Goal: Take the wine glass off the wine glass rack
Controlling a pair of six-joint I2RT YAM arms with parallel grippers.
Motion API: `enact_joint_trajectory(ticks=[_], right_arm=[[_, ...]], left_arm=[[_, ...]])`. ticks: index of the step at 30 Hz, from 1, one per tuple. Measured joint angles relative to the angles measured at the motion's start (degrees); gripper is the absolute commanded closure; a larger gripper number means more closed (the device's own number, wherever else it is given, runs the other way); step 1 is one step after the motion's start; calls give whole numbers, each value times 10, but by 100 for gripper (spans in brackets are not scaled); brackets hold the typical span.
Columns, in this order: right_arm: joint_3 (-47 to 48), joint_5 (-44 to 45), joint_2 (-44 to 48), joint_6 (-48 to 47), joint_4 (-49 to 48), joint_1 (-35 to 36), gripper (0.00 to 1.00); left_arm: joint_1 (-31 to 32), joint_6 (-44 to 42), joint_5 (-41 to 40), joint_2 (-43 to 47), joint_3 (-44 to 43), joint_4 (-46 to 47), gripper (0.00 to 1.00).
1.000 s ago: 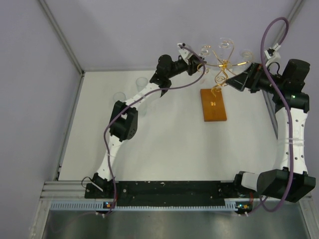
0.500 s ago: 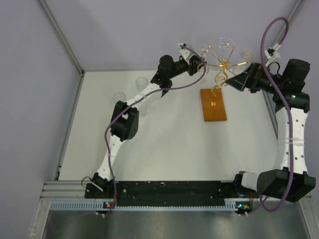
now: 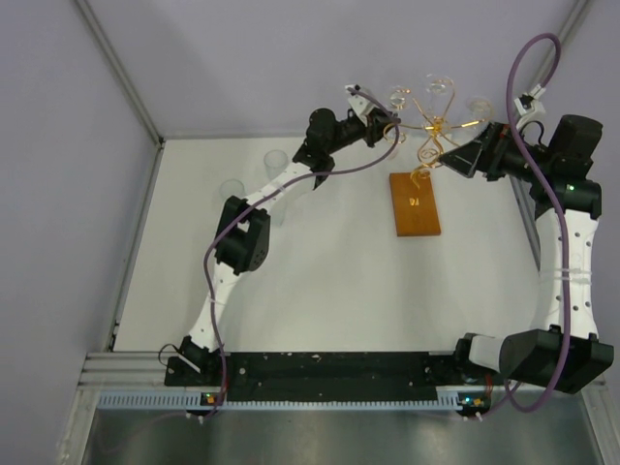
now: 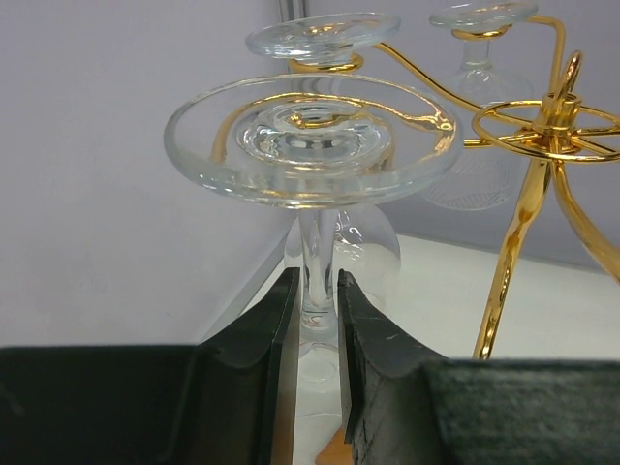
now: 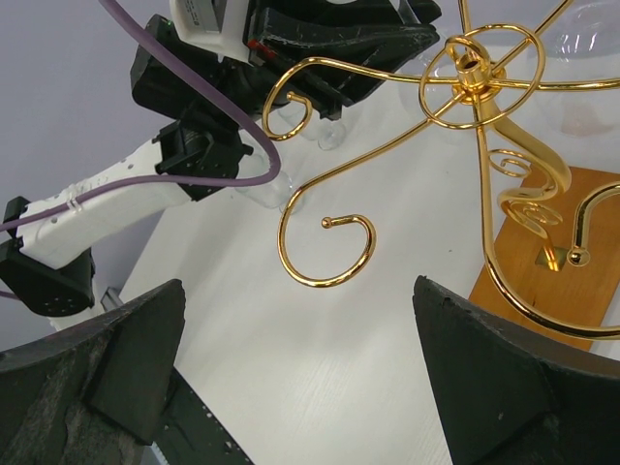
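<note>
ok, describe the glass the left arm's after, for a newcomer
Start at the gold wine glass rack on the table's far side. Of the glasses hanging from it, pick the wine glass whose stem sits between the fingers of the left end effector.

Clear wine glass (image 4: 310, 145): bowl's lower part hidden behind the black left gripper (image 4: 317, 281) fingers, bottom centre.
Gold wire rack (image 4: 528, 223): cut off at right edge.
Orange-brown wooden base (image 5: 596, 291): cut by bottom edge.

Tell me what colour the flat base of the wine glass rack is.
The base is orange-brown wood, clearest in the top view.
</note>
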State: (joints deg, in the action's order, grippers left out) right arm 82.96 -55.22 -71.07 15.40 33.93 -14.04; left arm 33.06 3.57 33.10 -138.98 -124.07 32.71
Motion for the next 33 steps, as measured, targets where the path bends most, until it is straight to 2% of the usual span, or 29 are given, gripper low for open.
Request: enact_joint_trajectory(ticks=[22, 33], right_arm=[[0, 0, -3, 0, 0, 0, 1], [0, 0, -4, 0, 0, 0, 1]], left_arm=[[1, 25, -51, 6, 8, 5, 100], [6, 16, -92, 6, -26, -19, 100]])
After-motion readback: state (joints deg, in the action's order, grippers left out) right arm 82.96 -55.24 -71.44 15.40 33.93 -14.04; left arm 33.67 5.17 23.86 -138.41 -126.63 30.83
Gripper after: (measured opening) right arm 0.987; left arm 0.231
